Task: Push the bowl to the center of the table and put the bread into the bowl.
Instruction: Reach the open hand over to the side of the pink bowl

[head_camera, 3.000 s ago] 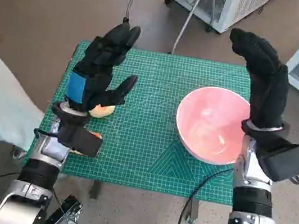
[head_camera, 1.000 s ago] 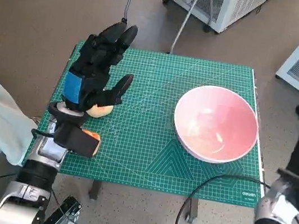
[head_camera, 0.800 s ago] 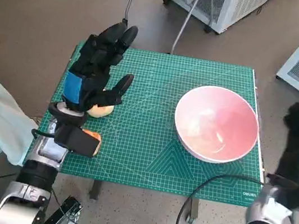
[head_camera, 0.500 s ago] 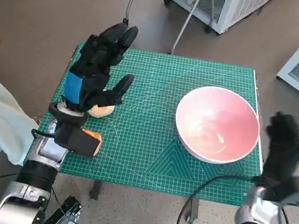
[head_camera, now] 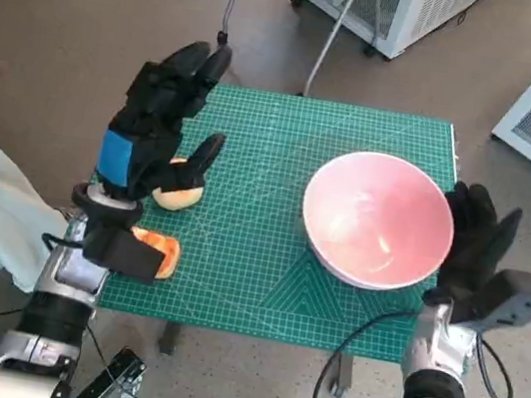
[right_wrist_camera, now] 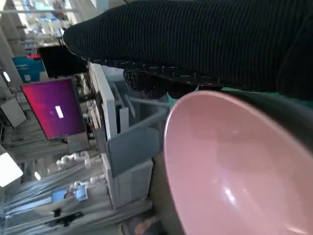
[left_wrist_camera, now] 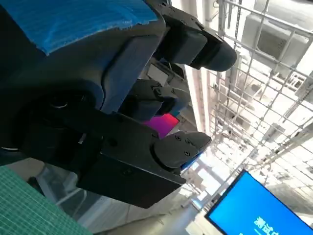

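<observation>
The pink bowl (head_camera: pixel 379 220) sits right of centre on the green worktop (head_camera: pixel 273 150), the right hand (head_camera: pixel 473 247), fingers apart, against its outer rim; rigid and smooth, it should slide under a sideways push. The left hand (head_camera: pixel 156 126) hovers, fingers spread, over the soft bread (head_camera: pixel 177 192). Only the head view shows the bread; the right wrist view shows the bowl's glossy inside.

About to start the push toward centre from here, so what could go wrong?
The right hand sits beside the pink bowl, against its outer wall, not gripping, so a high push could tip the bowl rather than slide it. The left hand hovers open above the bread; the sliding bowl may crowd that side.
</observation>
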